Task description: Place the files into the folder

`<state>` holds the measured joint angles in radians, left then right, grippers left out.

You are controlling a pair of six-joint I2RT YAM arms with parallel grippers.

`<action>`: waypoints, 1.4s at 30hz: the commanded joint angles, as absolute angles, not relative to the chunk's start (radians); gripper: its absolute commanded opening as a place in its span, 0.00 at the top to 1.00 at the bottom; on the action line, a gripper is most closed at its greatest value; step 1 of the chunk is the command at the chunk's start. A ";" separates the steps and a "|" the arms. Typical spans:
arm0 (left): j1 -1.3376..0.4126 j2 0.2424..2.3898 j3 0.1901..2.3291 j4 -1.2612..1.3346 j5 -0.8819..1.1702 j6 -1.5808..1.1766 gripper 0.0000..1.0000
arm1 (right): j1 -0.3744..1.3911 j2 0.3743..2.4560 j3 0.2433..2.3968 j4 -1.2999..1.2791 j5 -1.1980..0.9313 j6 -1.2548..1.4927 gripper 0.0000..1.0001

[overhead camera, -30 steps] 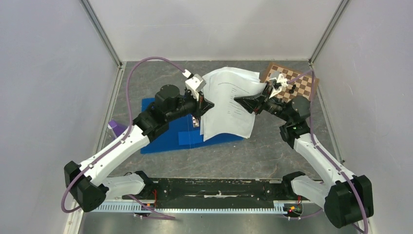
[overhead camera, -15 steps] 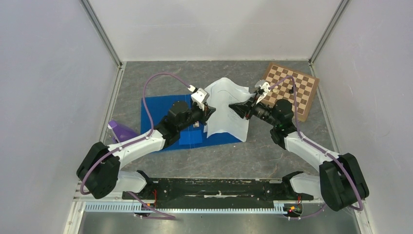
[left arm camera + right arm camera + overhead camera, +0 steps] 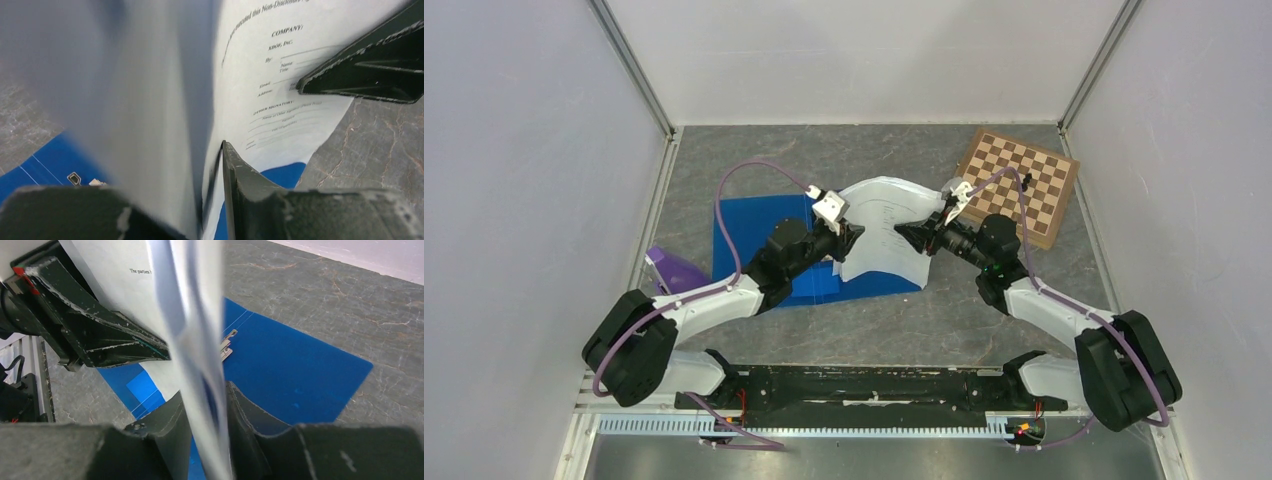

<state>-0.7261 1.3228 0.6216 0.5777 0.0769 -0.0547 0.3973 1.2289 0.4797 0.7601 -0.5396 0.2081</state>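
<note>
The loose white paper sheets [image 3: 886, 215], some printed with black text, hang as a bowed stack over the right part of the thin glossy blue plastic folder [image 3: 749, 225]. The folder lies flat on the grey stone-patterned table [image 3: 824, 150]. Contact between sheets and folder cannot be confirmed.

Handling: judged light, thin and limp. The sheets buckle if pushed and may slip over one another. Grip opposite edges and keep slight tension.

The left gripper [image 3: 849, 238] is opening around the left edge. The right gripper [image 3: 904, 232] is clamped on the right edge.

A brown chequered chessboard [image 3: 1021, 185] lies far right, apart from the sheets.
</note>
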 commanded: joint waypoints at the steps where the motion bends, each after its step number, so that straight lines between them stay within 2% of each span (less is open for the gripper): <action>1: -0.729 1.318 0.590 0.668 0.045 -0.044 0.72 | 0.402 1.193 0.469 0.784 -0.519 0.174 0.68; 5: -0.729 1.303 0.574 0.686 0.032 -0.077 0.72 | 0.402 1.174 0.449 0.779 -0.512 0.171 0.68; 6: -0.729 1.293 0.562 0.697 0.033 -0.091 0.68 | 0.402 1.167 0.439 0.779 -0.510 0.170 0.68; 7: -0.729 1.288 0.555 0.708 0.041 -0.102 0.57 | 0.402 1.160 0.434 0.779 -0.509 0.171 0.68; 9: -0.730 1.290 0.550 0.706 0.059 -0.108 0.50 | 0.402 1.152 0.424 0.775 -0.508 0.170 0.68; 18: -0.730 1.277 0.510 0.776 0.068 -0.148 0.58 | 0.402 1.132 0.394 0.786 -0.508 0.171 0.68; 31: -0.732 1.270 0.475 0.873 0.157 -0.175 0.48 | 0.402 1.095 0.328 0.839 -0.494 0.195 0.65; 35: -0.741 1.306 0.464 0.954 0.151 -0.202 0.39 | 0.402 1.093 0.312 0.853 -0.499 0.203 0.64; 42: -0.751 1.319 0.433 1.015 0.089 -0.205 0.40 | 0.406 1.095 0.319 0.850 -0.505 0.207 0.64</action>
<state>-0.7475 1.3216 0.4622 0.8951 0.1341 -0.1566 0.3977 1.1110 0.3172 0.8005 -0.5137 0.2054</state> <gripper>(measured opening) 0.608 0.361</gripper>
